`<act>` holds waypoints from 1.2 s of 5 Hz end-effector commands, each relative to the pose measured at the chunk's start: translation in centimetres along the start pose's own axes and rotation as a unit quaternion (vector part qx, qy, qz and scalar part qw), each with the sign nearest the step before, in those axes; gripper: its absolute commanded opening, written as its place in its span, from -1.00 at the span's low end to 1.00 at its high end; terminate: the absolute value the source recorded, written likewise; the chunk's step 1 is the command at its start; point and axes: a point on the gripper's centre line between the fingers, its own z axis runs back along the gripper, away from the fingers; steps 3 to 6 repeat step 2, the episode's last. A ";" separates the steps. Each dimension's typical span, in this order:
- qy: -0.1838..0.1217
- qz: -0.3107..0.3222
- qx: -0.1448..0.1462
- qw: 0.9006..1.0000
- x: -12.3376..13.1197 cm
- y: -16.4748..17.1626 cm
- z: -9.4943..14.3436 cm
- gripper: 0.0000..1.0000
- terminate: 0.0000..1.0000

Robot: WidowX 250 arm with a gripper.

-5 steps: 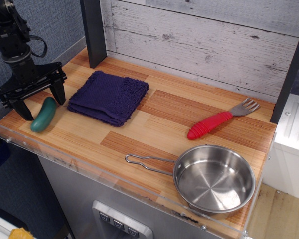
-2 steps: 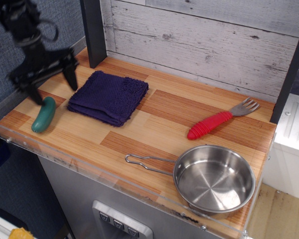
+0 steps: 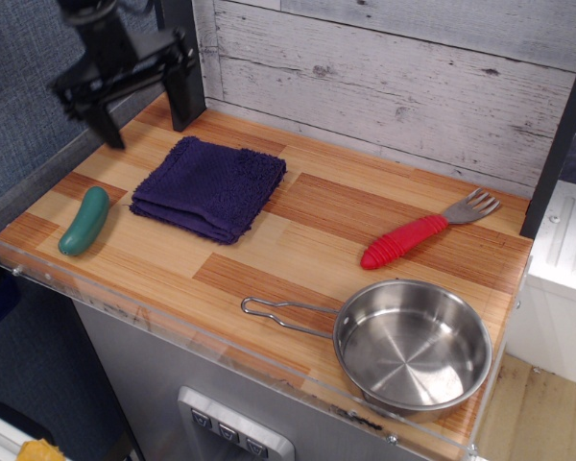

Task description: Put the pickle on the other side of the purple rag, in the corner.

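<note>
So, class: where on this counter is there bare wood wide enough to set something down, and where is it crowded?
Free: the middle strip between the purple rag, fork and pan, plus the back edge behind the fork. Crowded: the left end, where the pickle lies beside the rag, and the front right, filled by the pan.

Arm above the hand (image 3: 146, 104) cut off at top edge
</note>
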 end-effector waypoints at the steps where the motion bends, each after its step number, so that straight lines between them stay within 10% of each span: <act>1: -0.068 -0.022 -0.013 0.997 -0.1 -2.1 4.5 1.00 -1.00; 2: -0.068 -0.022 -0.013 0.997 -0.1 -2.1 4.5 1.00 1.00; 6: -0.068 -0.022 -0.013 0.997 -0.1 -2.1 4.5 1.00 1.00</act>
